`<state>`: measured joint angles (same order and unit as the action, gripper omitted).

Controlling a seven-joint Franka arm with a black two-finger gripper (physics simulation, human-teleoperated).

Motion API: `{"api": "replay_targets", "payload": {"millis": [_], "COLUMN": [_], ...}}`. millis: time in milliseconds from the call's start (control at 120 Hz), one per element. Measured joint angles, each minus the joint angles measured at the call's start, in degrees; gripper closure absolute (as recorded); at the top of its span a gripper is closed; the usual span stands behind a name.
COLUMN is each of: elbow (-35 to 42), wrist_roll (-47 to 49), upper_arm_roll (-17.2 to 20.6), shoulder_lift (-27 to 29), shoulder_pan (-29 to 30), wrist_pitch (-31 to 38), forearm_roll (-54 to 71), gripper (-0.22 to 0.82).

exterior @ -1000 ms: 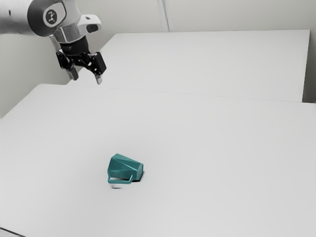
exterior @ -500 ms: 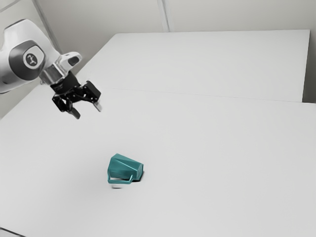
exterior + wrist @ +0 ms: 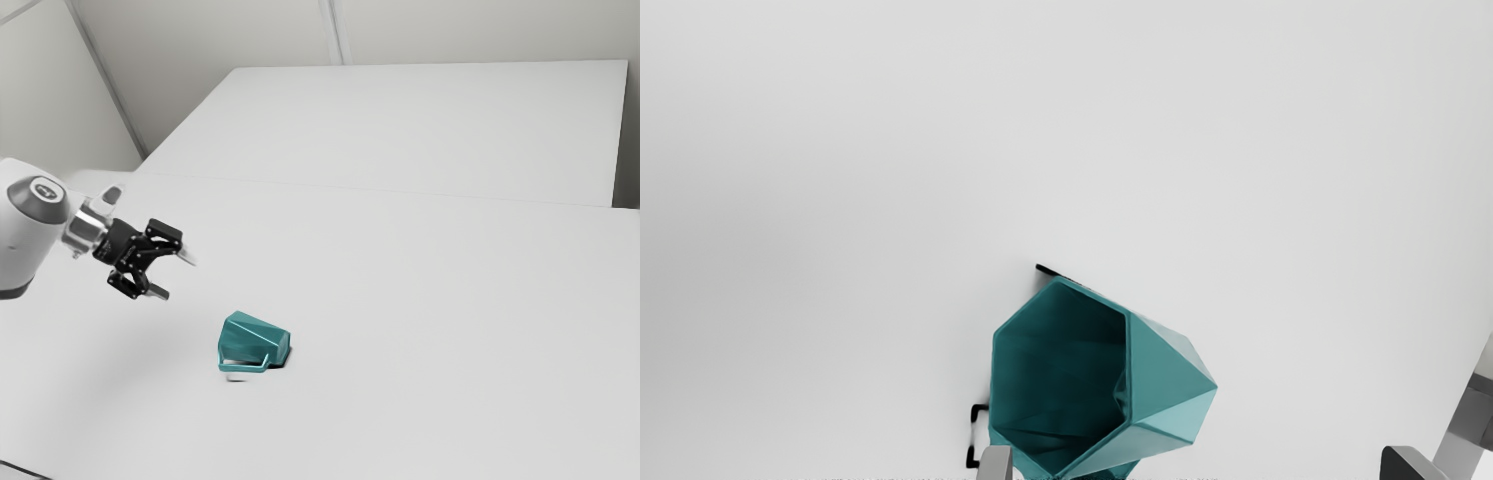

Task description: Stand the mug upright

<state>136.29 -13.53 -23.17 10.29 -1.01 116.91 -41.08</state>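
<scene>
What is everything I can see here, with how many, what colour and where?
Mug: one, teal, faceted, lying on its side on the table, mouth toward the exterior view's left.
Mug handle: one, teal, on the mug's side.
Table: one, white, under the mug.
Flat surface: one, white, behind the table; wall panel or second table, I can't tell.
Room walls: light grey, in the background.
Line: one, dark, exterior view's lower left corner.
Robot arm: one, white and grey, entering from the exterior view's left.
Gripper: one, black, two grey-tipped fingers standing open, at the arm's end.
</scene>
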Motion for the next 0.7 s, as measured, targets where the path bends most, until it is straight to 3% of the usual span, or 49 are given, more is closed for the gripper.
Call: {"api": "replay_targets", "payload": {"millis": [250, 700], "elbow": [2.07, 1.93], "wrist_roll": [-10.18, -22.6], "upper_arm_roll": [-5.34, -5.22], "shoulder_lift": [-2.44, -7.68], "shoulder_pan": [0.08, 0.05], "wrist_pitch": [-6.22, -11.14], "forearm_roll": [-3.18, -6.64], "gripper": [0.0, 0.0]}}
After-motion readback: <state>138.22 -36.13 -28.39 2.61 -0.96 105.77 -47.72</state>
